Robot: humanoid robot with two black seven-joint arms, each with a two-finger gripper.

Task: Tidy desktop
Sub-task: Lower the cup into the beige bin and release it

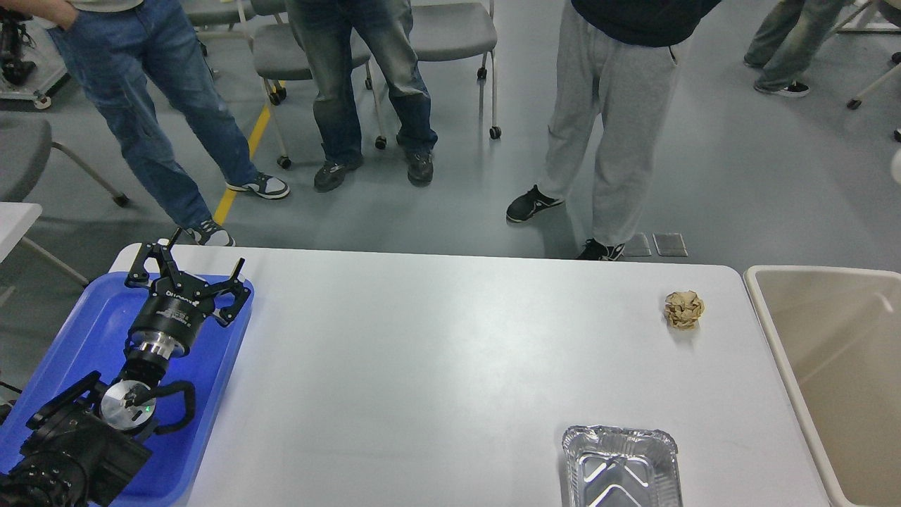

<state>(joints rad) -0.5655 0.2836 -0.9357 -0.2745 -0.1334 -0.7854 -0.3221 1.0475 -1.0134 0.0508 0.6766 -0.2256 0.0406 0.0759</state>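
Observation:
The white desktop (436,352) fills the lower half of the head view. A crumpled brown paper ball (683,308) lies near its far right corner. An empty foil tray (621,465) sits at the front edge, right of centre. My left gripper (191,266) is open and empty, and hovers over the far end of the blue tray (77,324) at the table's left. My right arm and gripper are out of view. A small white sliver (897,166) shows at the right edge of the frame; I cannot tell what it is.
A beige bin (774,331) stands against the table's right side, its inside looking empty where visible. Several people stand on the grey floor just beyond the far edge, with wheeled chairs (450,32) behind them.

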